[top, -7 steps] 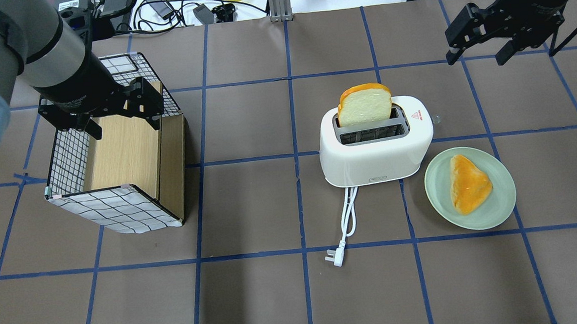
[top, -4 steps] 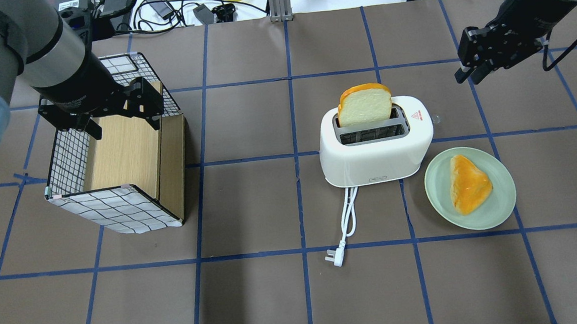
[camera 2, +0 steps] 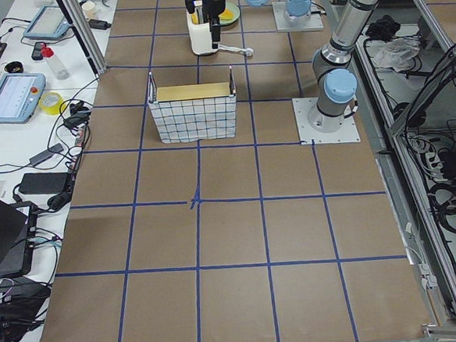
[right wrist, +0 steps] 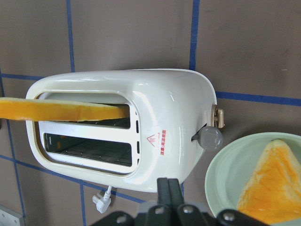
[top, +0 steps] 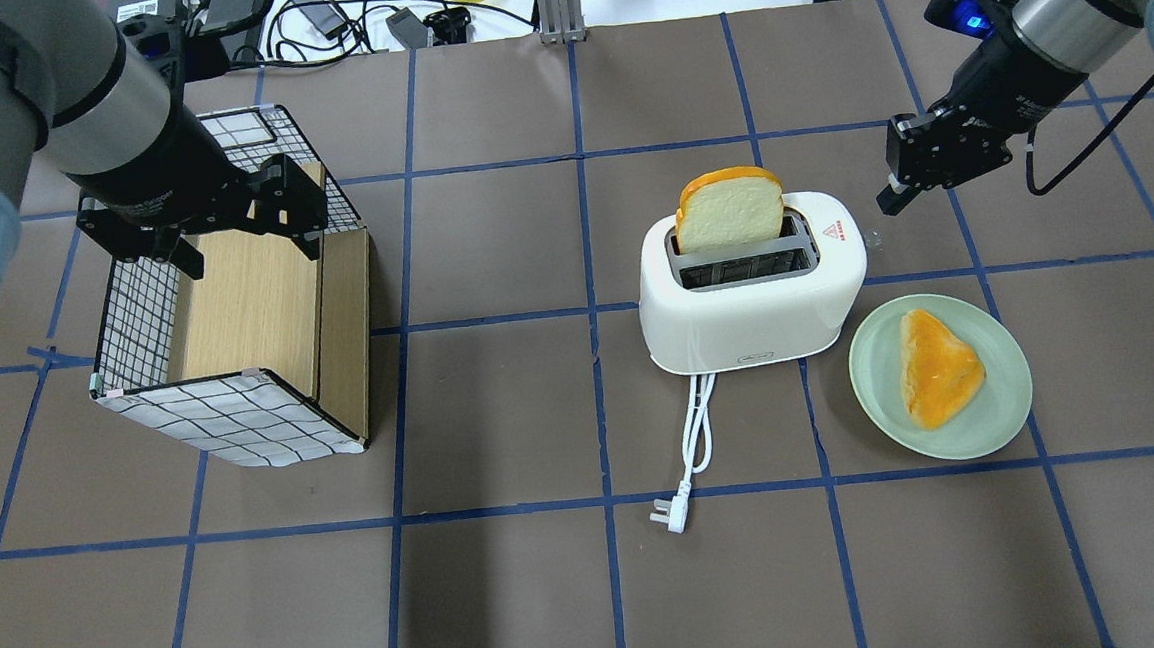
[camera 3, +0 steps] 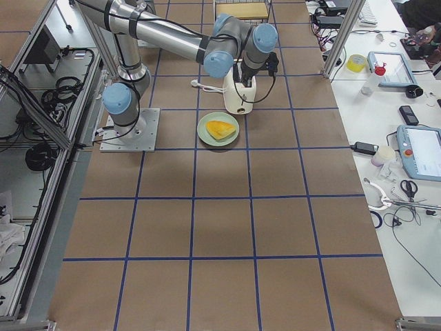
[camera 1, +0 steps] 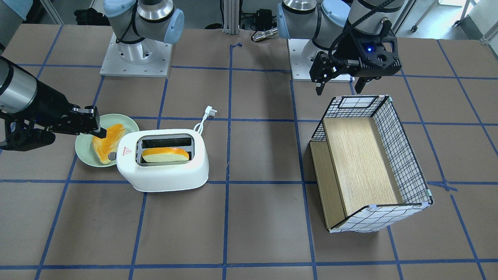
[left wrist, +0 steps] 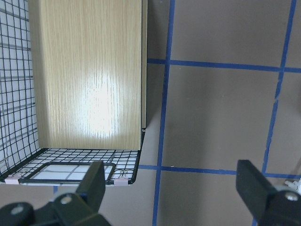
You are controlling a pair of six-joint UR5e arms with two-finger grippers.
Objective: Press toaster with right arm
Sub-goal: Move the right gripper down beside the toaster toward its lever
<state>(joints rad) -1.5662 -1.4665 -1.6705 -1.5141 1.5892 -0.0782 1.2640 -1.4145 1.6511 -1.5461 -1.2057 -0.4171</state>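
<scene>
While overhead barely shows it, the wrist cam catches the round grey knob (right wrist: 210, 138) on the glossy white toaster (top: 751, 303) beside the green plate (top: 876, 378); right gripper (top: 890, 205) pressed together, empty, just off that end.

Robotics lab: taped-grid table (top: 492, 249), teach pendants (camera 3: 421, 151)

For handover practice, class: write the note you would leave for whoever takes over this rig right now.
Right gripper: shut, empty, just off the toaster's knob end, not touching.
Left gripper: open, empty, over the basket.
Slice stands high in the slot farther from the robot.
Done: right gripper is near the knob. Nothing looks pressed yet.
Left: press the knob down with the right gripper.
</scene>
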